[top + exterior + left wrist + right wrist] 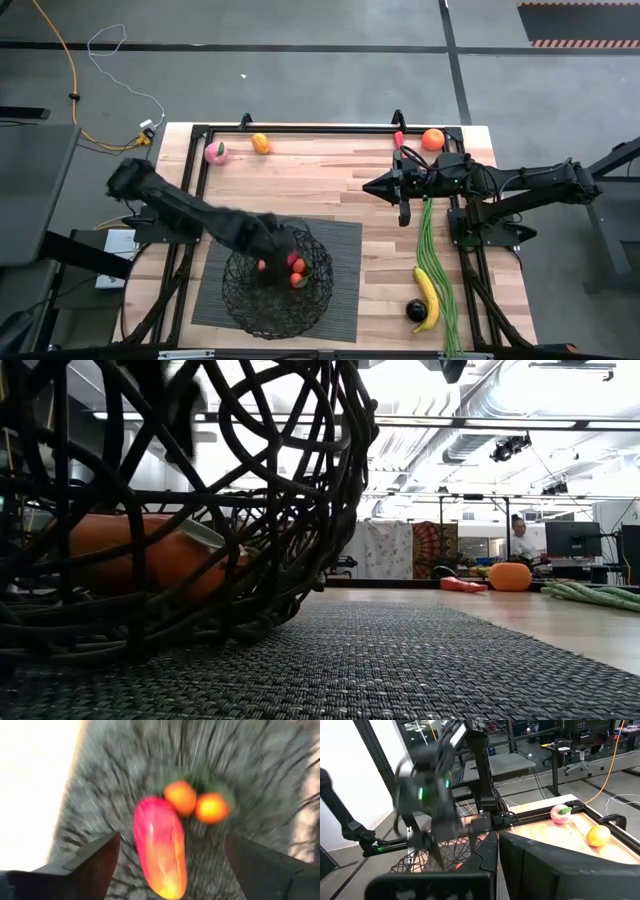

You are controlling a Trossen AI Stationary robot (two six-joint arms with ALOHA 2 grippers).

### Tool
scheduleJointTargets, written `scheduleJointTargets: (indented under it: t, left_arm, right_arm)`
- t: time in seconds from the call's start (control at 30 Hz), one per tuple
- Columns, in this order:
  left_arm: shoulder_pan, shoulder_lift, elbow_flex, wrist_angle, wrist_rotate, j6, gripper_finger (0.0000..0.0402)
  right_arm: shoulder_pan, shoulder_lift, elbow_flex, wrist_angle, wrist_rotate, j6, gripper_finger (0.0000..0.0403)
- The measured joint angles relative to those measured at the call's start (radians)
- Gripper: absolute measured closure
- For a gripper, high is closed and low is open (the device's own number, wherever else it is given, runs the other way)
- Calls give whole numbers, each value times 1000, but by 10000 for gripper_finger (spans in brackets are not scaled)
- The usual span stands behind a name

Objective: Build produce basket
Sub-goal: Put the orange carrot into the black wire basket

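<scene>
The left gripper reaches down over the basket near the bench's front edge, fingers spread wide, holding nothing. A red mango and oranges lie inside. The right gripper waits clenched mid-bench, by the green beans.

A black wire basket of criss-crossing mesh sits on a dark grey ribbed mat at six o'clock on the pale striped wooden table. Inside show a red mango shading to yellow and two oranges. A pink peach lies at eleven o'clock; green beans, a yellow banana and a dark fruit at four.
</scene>
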Motion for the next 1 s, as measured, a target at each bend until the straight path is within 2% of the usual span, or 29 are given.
scheduleJointTargets:
  t: [0.13, 0.27, 0.37, 0.5, 0.63, 0.83, 1.0]
  left_arm:
    - [73, -199, 21, 119, -91, 108, 58]
    - [173, -406, -26, 330, -131, 222, 58]
    - [247, -541, -99, 491, -121, 280, 58]
    - [336, -683, -242, 669, -15, 325, 58]
    - [391, -774, -401, 824, 108, 289, 58]
    - [400, -797, -589, 1020, 117, 237, 58]
    - [399, -792, -627, 1109, 137, 241, 71]
  right_arm:
    - [0, 0, 0, 1, 0, 0, 403]
    - [0, 0, 0, 4, 0, 3, 403]
    - [0, 0, 0, 10, 0, 3, 403]
    - [0, 0, 0, 21, 0, -9, 403]
    - [0, 0, 0, 27, 0, -15, 403]
    - [0, 0, 0, 29, 0, -33, 403]
    - [0, 0, 0, 31, 0, -34, 403]
